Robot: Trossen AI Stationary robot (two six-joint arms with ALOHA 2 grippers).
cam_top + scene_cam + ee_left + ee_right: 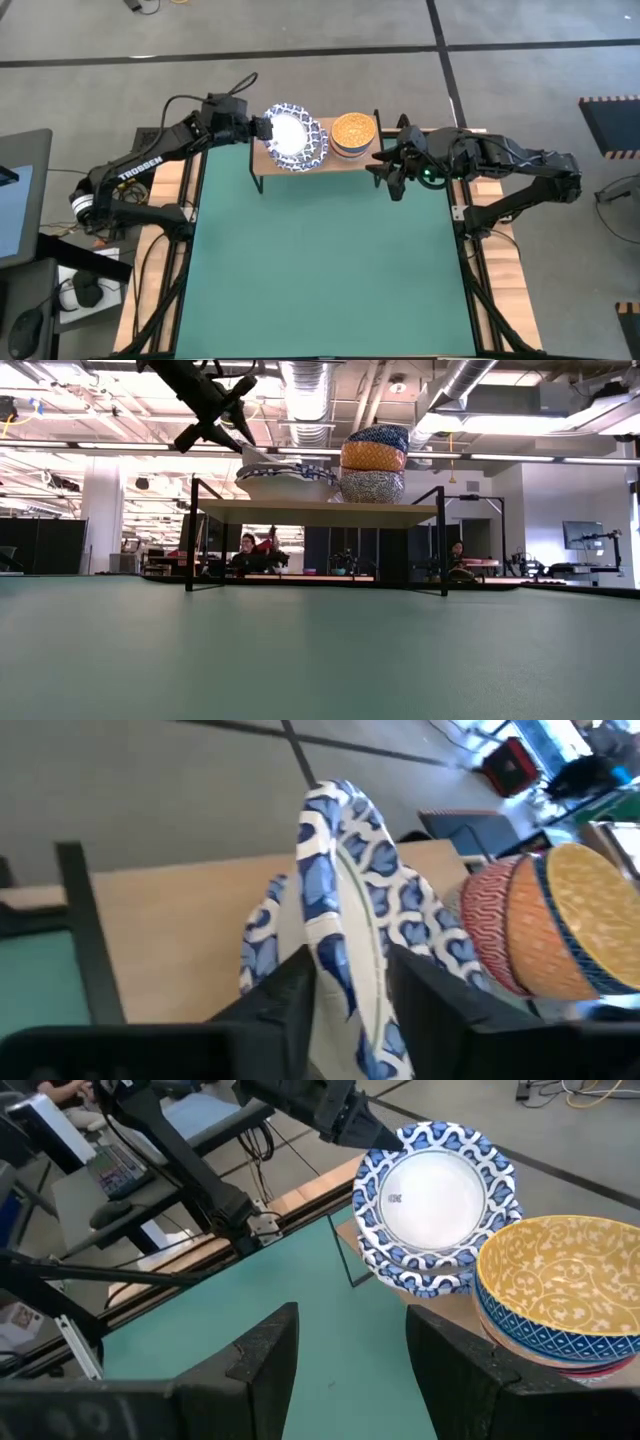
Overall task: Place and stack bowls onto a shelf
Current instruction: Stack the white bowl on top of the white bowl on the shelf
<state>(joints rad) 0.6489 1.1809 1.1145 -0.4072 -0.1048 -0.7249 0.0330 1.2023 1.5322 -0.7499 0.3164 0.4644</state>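
- Two stacks sit on the shelf (345, 160): we see blue-rimmed white bowls (440, 1265) nested just beside a yellow-topped stack of small bowls (353, 133).
- Our left gripper (350, 980) is opening around the rim of the top blue-rimmed bowl (345, 910), tilted, we judge, to seat it into the nest.
- Our right gripper (345, 1345) hangs beside the shelf's end over the green counter (320, 270), fingers apart and empty, leaving room.
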